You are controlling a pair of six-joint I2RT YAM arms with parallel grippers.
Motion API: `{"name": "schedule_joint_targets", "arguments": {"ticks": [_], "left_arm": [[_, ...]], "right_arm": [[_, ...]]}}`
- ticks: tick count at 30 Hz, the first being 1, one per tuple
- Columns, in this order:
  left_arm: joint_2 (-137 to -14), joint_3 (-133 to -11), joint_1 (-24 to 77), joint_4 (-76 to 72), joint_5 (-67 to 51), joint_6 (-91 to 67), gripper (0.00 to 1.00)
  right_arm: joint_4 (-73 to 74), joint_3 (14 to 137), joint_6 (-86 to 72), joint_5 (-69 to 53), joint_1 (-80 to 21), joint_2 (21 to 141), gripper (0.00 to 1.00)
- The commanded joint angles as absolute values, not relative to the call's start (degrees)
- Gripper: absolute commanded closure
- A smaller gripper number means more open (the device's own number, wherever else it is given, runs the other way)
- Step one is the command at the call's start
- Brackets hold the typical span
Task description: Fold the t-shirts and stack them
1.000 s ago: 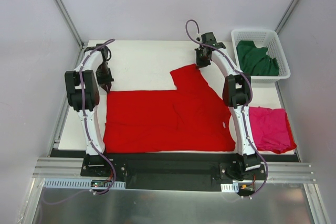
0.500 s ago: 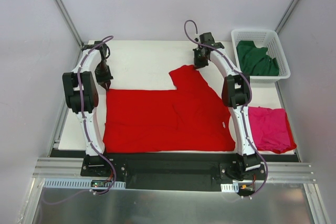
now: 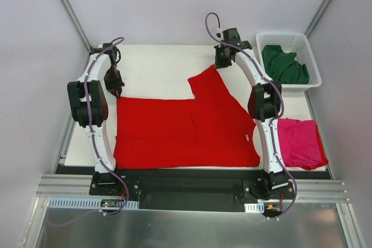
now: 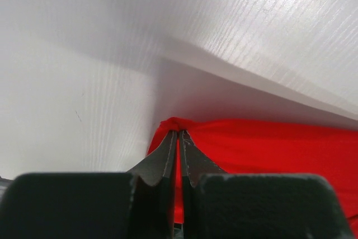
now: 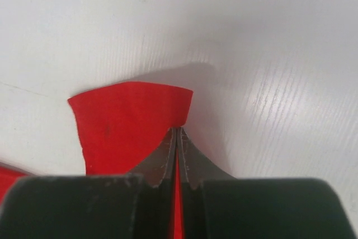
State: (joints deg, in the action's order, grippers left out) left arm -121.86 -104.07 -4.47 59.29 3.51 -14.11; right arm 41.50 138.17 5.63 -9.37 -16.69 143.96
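- White table [image 3: 157, 71], red shirt [image 3: 186, 129] spread flat at centre.
- Clenched on shirt: left gripper [image 4: 178, 134] at far-left corner, right gripper [image 5: 178, 130] at sleeve tip.
- Probably first fold; next, lift both evenly, carry toward near edge.

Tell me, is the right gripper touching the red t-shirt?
Touching. The right wrist view shows the right gripper shut on the edge of the red t-shirt, with the cloth pinched between its jaws.

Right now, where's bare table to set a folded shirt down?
Biggest bare patch: the far table, beyond the red t-shirt, between the left gripper and right gripper. A smaller one lies between the basket and the pink t-shirt. Crowded: centre and near right.
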Motion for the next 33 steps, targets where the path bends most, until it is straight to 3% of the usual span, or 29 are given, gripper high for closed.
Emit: {"name": "schedule_joint_targets", "arguments": {"ticks": [1, 33], "left_arm": [[-116.98, -103.8, -4.39, 60.56, 3.78, -14.59, 1.0], [-124.98, -117.07, 1.41, 57.57, -0.61, -13.36, 1.0]], "right_arm": [[42.36, 140.18, 6.94, -8.26, -16.09, 137.64, 0.99], [44.91, 135.61, 11.78, -2.11, -13.71, 125.69, 0.99]]}}
